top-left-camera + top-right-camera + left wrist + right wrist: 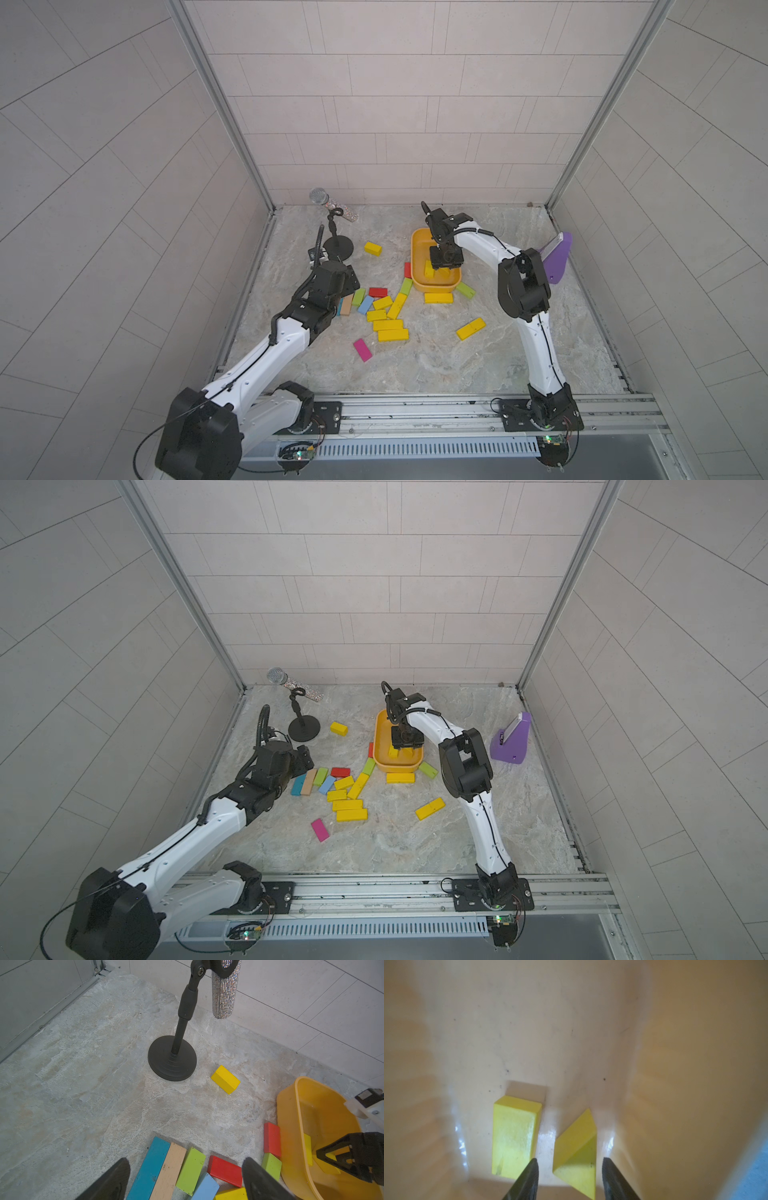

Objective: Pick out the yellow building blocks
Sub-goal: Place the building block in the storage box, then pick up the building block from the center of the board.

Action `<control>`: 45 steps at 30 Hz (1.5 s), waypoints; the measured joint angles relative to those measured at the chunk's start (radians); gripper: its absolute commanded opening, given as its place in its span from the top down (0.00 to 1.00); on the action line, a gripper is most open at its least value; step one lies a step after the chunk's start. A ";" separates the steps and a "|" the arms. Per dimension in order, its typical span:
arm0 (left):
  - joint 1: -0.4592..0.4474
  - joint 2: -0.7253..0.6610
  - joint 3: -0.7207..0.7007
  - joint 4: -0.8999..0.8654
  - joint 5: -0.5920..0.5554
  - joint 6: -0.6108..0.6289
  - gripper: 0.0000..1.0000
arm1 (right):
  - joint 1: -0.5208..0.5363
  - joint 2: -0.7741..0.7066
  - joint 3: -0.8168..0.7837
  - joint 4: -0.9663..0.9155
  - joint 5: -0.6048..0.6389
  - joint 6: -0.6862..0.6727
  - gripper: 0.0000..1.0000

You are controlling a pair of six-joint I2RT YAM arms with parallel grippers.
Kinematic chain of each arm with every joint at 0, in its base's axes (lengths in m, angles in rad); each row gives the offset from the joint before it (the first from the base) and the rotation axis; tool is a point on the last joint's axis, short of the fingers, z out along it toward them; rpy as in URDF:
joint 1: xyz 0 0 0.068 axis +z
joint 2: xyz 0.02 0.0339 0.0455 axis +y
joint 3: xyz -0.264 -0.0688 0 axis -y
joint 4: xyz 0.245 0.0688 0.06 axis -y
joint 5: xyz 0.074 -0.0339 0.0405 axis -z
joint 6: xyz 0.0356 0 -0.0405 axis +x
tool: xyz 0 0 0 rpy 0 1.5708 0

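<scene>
A yellow wedge (577,1147) and a yellow bar (512,1136) lie in the orange tub (419,245), toward the far edge of the desk (457,365). The right hand (570,1159) straddles the wedge, narrowly parted and gripping nothing. More yellow bars (392,335) lie nearer the near edge. The left hand (186,1159) gapes wide above coloured blocks (191,1167).

With twelve o'clock at the back wall, the orange tub (379,735) sits near the table's middle. The right gripper (402,749) is lowered inside it over two yellow pieces (393,752). A yellow bar (400,777) lies just off the tub's six o'clock, a slanted yellow bar (430,808) lies farther out at five, and a short yellow block (339,728) sits alone at ten. Five clustered yellow blocks (349,805) lie at seven, beside the coloured blocks (340,772) near the left gripper (303,766). A microphone stand (304,729) stands at ten and a purple holder (513,748) at three.
</scene>
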 measured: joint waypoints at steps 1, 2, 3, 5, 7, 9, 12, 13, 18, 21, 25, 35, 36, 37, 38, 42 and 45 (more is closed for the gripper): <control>0.000 0.001 0.000 0.000 0.002 0.000 0.11 | 0.002 -0.032 -0.026 0.008 0.005 -0.002 0.49; 0.000 0.001 0.000 0.000 0.003 0.000 0.11 | 0.004 -0.080 -0.064 0.023 0.008 -0.005 0.50; 0.000 0.002 0.000 0.000 0.004 0.000 0.11 | 0.006 -0.130 -0.102 0.039 0.013 -0.008 0.50; 0.000 0.003 0.000 0.000 0.004 0.000 0.11 | 0.011 -0.242 -0.180 0.076 0.027 -0.008 0.50; 0.000 0.004 0.000 0.000 0.003 0.000 0.11 | 0.014 -0.350 -0.258 0.114 0.044 -0.005 0.50; 0.000 0.004 0.000 0.000 0.003 0.000 0.11 | 0.015 -0.459 -0.349 0.152 0.061 0.008 0.50; 0.000 0.004 0.000 0.000 0.001 0.000 0.11 | 0.016 -0.573 -0.478 0.185 0.077 0.044 0.50; 0.000 0.004 0.000 0.000 0.001 0.000 0.11 | 0.015 -0.603 -0.520 0.189 0.081 0.066 0.50; 0.001 0.011 0.000 0.001 0.005 -0.003 0.11 | -0.048 -0.717 -0.724 0.190 0.035 0.302 0.51; 0.003 0.022 -0.001 0.002 0.010 -0.010 0.11 | -0.135 -0.789 -0.885 0.231 -0.056 0.518 0.52; 0.005 0.037 -0.001 0.002 0.019 -0.020 0.11 | -0.154 -0.830 -1.065 0.290 -0.157 0.775 0.49; 0.005 0.042 -0.001 0.001 0.020 -0.026 0.12 | -0.118 -0.815 -1.056 0.267 -0.191 1.014 0.46; 0.005 0.042 -0.001 0.001 0.019 -0.026 0.11 | -0.114 -0.803 -1.061 0.274 -0.199 1.025 0.46; 0.005 0.042 -0.001 0.001 0.019 -0.026 0.11 | -0.108 -0.789 -1.063 0.278 -0.207 1.034 0.46; 0.005 0.042 -0.001 0.001 0.019 -0.026 0.12 | -0.101 -0.771 -1.063 0.283 -0.217 1.041 0.46; 0.005 0.042 -0.001 0.000 0.018 -0.026 0.11 | -0.078 -0.705 -1.063 0.301 -0.256 1.061 0.47; 0.006 0.041 -0.001 0.000 0.014 -0.025 0.12 | -0.070 -0.685 -1.063 0.300 -0.270 1.068 0.48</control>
